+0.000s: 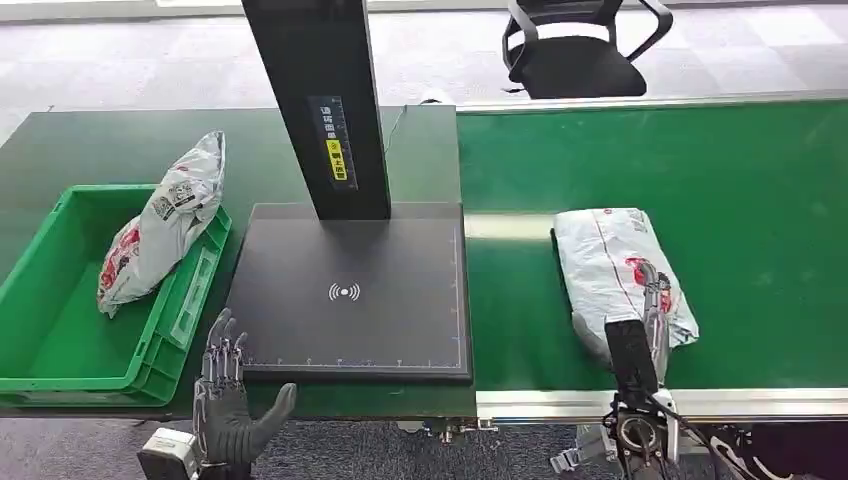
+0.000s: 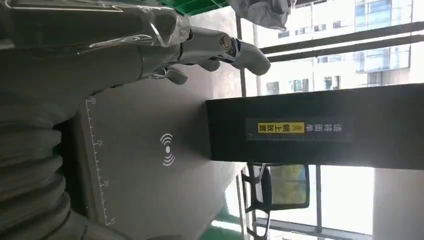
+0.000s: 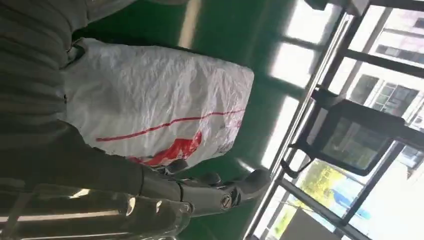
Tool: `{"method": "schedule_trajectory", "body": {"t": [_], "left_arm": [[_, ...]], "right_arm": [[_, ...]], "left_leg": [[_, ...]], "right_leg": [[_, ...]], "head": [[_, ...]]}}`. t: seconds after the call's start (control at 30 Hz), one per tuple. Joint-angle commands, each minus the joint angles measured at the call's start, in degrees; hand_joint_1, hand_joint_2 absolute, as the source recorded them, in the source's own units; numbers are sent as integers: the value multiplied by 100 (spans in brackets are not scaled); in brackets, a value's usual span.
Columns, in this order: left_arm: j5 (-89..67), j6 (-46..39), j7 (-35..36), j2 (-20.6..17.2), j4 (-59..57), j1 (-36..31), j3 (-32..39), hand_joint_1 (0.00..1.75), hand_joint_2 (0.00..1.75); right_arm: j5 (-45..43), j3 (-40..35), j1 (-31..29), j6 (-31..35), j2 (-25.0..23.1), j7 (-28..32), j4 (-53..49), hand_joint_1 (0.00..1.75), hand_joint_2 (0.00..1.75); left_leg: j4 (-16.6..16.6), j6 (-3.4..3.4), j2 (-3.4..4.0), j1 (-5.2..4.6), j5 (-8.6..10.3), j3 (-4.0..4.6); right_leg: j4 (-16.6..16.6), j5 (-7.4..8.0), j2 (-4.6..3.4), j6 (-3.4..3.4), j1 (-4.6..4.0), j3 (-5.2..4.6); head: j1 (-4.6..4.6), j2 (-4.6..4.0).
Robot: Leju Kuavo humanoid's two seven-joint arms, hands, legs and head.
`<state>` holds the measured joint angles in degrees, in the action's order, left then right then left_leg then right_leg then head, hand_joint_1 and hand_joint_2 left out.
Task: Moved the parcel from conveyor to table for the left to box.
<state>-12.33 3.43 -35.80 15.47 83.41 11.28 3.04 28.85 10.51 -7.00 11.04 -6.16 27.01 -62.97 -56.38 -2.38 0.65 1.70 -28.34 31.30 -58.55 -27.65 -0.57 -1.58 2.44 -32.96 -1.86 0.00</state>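
on the conveyor at right, the parcel lies unmoved, my right hand wrapping its near end, grip unclear. my left hand waits with fingers spread near the scanner table. lift, transfer and boxing into the green box all remain.

A tall black post rises from the flat black scanner pad, whose surface between green plastic crate and green conveyor belt lies bare.
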Motion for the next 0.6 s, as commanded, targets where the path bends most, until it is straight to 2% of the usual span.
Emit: {"method": "schedule_trajectory", "body": {"t": [0.03, 0.27, 0.43, 0.6], "left_arm": [[29, 57, 42, 37, -317, -170, 154, 0, 175], [30, 81, 52, 39, -240, -125, 170, 0, 175], [3, 189, 139, 76, -146, -54, 256, 0, 175], [-10, 259, 160, 58, -193, -75, 294, 0, 175]], "right_arm": [[452, 138, -615, -368, 357, -249, 1096, 0, 175], [1061, -79, -780, -131, 486, -659, 1478, 0, 175], [1703, -212, -864, -177, 603, -1129, 1944, 0, 175], [1981, -317, -793, -352, 713, -1249, 2278, 0, 175]], "left_leg": [[6, 14, -4, 1, 4, -5], [6, 15, -9, 2, 3, -6], [7, 19, -4, 5, 2, -8], [4, 10, -9, 1, 1, -6]], "right_leg": [[10, 7, 4, 15, -4, 9], [11, 5, 7, 16, -5, 9], [15, 8, 2, 19, -10, 13], [6, 2, 5, 11, -3, 10]], "head": [[-2, 0], [0, 0], [0, 0], [0, 0]]}}
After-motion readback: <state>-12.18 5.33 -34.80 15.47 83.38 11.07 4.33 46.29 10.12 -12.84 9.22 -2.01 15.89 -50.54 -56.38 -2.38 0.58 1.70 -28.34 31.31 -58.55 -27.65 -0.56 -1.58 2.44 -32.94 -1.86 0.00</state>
